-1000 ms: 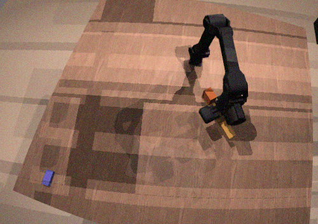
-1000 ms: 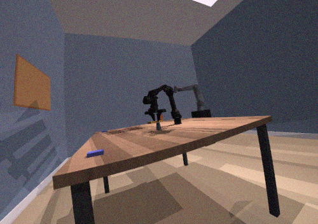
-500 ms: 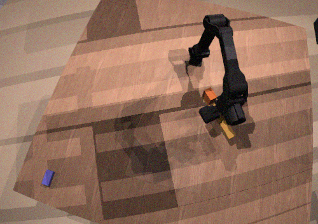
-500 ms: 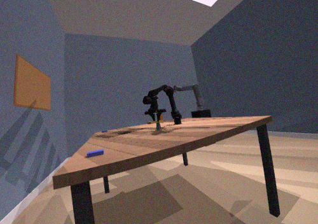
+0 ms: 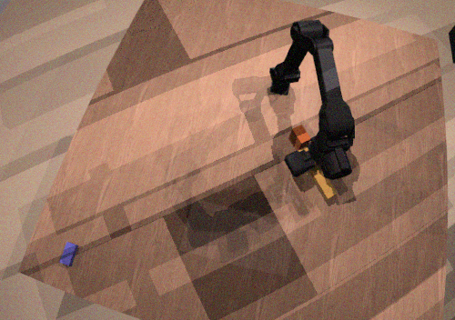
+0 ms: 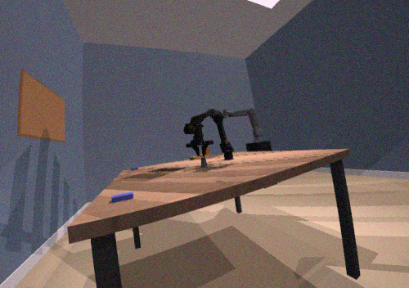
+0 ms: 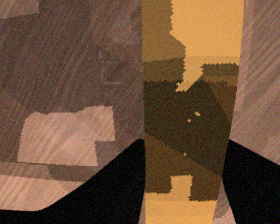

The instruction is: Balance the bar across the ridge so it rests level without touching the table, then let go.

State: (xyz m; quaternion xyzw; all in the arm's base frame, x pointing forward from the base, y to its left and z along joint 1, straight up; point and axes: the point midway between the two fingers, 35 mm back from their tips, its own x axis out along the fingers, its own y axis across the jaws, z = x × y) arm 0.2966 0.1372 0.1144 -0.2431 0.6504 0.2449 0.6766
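Note:
The yellow bar (image 5: 324, 185) (image 6: 194, 158) (image 7: 207, 30) runs between the fingers of my gripper (image 5: 317, 169) (image 6: 201, 155) (image 7: 182, 148), which is shut on it. In the exterior view the bar looks roughly level and above the table. An orange block (image 5: 300, 137) (image 6: 208, 150) shows at the bar's far end; whether it is joined to the bar is unclear. A small grey-blue upright piece (image 6: 204, 162), which looks like the ridge, stands on the table below the gripper. Whether the bar touches it is too small to tell. The arm hides it in the top view.
A small blue block (image 5: 68, 254) lies near the left corner of the wooden table (image 5: 387, 229) (image 6: 245, 173). In the exterior view one blue block (image 6: 123, 197) lies near the front edge and another (image 6: 134, 168) lies farther back. Shadows cross the table.

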